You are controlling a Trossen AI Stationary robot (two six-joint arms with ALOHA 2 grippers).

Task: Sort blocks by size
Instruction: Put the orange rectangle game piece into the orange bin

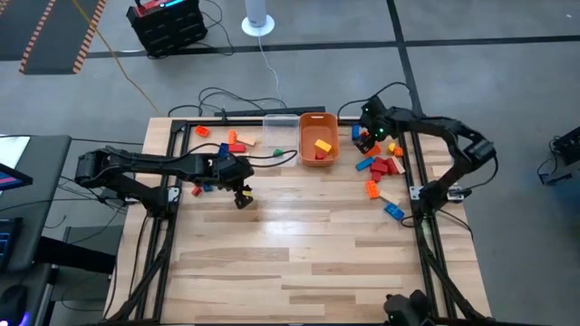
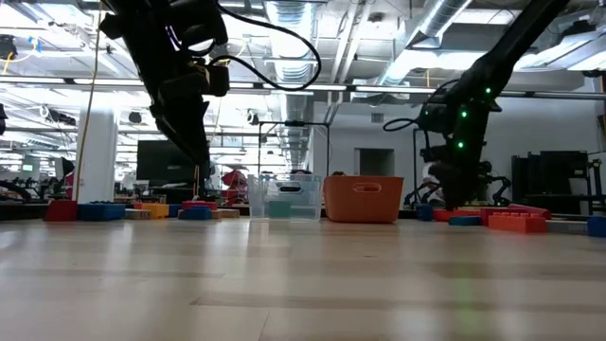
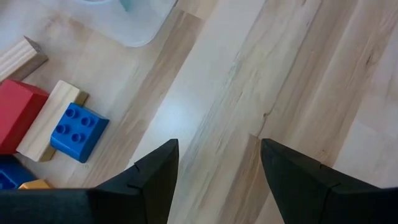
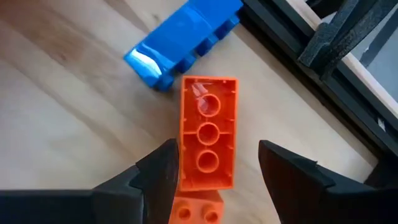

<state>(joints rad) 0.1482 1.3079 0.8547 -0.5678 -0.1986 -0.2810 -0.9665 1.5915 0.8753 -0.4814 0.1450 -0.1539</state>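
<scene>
**Right gripper spread over an orange block**

My right gripper (image 4: pixel 214 165) sits at the far right of the table (image 1: pixel 299 244), fingers spread, an orange block (image 4: pixel 208 149) lying between them, not pinched. A blue block (image 4: pixel 180 37) lies just beyond it. I see more blocks (image 1: pixel 381 172) scattered right of the orange tub (image 1: pixel 318 139), others (image 1: pixel 231 140) left of the clear tub (image 1: pixel 281 129). My left gripper (image 3: pixel 217 171) hangs spread over bare wood near the left group, empty.

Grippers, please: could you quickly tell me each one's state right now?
Left gripper: open, empty, over bare table.
Right gripper: open, fingers astride the orange block, not gripping.
</scene>
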